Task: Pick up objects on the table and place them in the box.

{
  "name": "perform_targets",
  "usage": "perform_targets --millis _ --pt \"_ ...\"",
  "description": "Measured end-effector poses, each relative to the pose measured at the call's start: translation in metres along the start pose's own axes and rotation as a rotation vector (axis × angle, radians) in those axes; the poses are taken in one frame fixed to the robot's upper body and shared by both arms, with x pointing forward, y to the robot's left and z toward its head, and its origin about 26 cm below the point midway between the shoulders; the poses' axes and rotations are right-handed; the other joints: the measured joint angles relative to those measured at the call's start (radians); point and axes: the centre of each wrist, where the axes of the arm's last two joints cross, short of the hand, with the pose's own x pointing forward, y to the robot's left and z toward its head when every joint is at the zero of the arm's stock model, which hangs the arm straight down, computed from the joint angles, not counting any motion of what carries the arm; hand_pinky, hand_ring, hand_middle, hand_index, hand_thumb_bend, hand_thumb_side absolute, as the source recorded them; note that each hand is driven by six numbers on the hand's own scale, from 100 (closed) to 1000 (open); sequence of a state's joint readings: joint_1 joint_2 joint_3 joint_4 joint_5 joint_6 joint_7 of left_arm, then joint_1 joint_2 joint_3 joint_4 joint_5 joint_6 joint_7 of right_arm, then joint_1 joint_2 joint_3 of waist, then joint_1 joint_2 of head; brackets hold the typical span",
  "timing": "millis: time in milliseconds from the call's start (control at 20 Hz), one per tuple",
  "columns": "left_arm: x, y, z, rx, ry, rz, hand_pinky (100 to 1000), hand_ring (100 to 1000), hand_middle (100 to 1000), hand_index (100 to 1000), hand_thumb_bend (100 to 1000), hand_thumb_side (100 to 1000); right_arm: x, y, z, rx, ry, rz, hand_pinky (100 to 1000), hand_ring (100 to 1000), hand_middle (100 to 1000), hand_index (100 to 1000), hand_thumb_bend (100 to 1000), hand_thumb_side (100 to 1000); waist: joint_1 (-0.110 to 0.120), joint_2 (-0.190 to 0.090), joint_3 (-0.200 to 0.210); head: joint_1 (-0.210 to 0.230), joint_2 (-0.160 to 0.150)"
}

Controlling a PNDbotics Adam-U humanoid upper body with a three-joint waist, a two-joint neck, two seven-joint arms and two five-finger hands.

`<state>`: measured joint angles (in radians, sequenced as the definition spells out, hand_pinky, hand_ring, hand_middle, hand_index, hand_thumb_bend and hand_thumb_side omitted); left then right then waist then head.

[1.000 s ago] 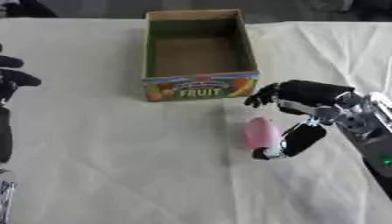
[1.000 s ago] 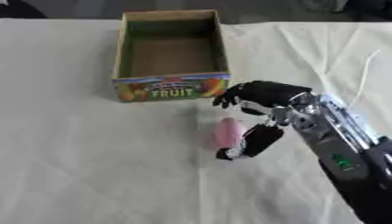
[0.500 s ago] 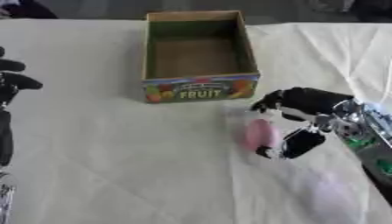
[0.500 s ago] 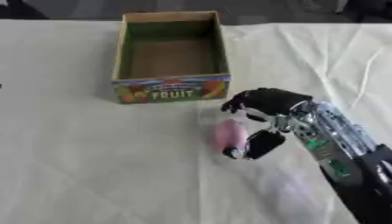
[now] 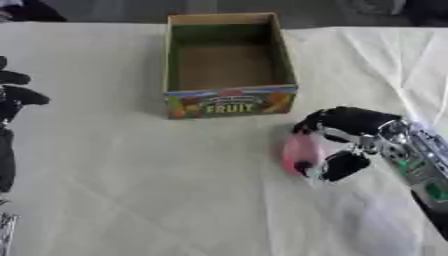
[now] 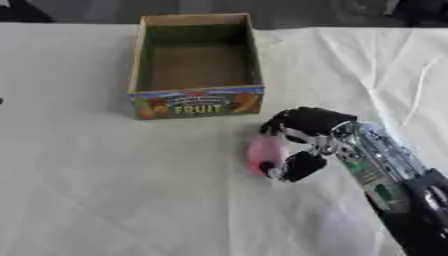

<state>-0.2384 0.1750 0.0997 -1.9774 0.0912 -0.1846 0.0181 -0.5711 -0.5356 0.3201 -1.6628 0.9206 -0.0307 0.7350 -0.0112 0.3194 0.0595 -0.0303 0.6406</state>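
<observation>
A pink rounded object (image 5: 297, 152) lies on the white cloth just in front of the cardboard box's right corner. My right hand (image 5: 348, 129) comes in from the right and curls round it, fingers over its top and thumb (image 5: 337, 167) under its near end. The box (image 5: 229, 103) stands open and upright, with a "FRUIT" label on its front wall and nothing visible inside. My left hand (image 5: 16, 90) shows at the left edge, away from the object, its fingers relaxed.
White cloth (image 5: 131, 190) covers the table, creased on the right. Dark shapes sit along the far edge of the table behind the box.
My right hand has closed in on the pink object: fingers lowered over its top and thumb drawn in beneath it. The object has stayed on the cloth.
</observation>
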Motion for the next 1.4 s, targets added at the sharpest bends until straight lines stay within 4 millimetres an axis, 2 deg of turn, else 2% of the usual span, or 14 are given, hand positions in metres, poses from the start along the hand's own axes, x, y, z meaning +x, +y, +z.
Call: perform_targets --millis 200,350,500,550,750,1050,1400 --pt "0.000 0.000 0.000 0.000 0.000 -0.002 584 521 578 780 100 917 -0.001 0.000 0.000 -0.006 -0.005 -0.007 642 744 575 727 303 441 -0.001 0.000 0.002 0.000 0.000" --pt "0.000 0.000 0.000 -0.001 0.000 -0.005 581 522 578 780 100 917 0.001 -0.001 0.001 -0.015 -0.019 -0.010 622 717 548 681 247 397 -0.001 0.000 0.002 0.000 0.000" --pt "0.000 0.000 0.000 -0.003 0.001 -0.005 580 522 578 780 100 916 0.004 0.000 0.002 -0.022 -0.037 -0.010 612 712 544 666 172 390 -0.003 0.000 0.002 0.000 0.000" --pt "0.000 0.000 0.000 -0.003 0.002 -0.005 580 522 579 779 100 916 0.005 0.001 0.002 -0.024 -0.045 -0.010 598 718 559 674 100 407 -0.003 0.000 0.002 0.000 0.000" --pt "0.000 0.000 0.000 -0.005 0.004 -0.006 575 522 579 779 100 918 0.008 0.002 0.003 -0.037 -0.071 -0.006 589 725 602 712 100 467 -0.003 0.000 0.002 0.000 0.000" --pt "0.000 0.000 0.000 -0.012 0.007 -0.006 571 522 579 778 100 917 0.012 0.002 0.006 -0.076 -0.107 -0.028 569 723 584 691 100 575 -0.004 0.000 0.000 0.000 0.000" --pt "0.000 0.000 0.000 -0.021 0.011 -0.009 571 523 580 777 100 918 0.019 -0.003 0.013 -0.173 -0.123 -0.043 544 695 557 657 100 558 -0.004 0.000 -0.003 0.000 0.000"
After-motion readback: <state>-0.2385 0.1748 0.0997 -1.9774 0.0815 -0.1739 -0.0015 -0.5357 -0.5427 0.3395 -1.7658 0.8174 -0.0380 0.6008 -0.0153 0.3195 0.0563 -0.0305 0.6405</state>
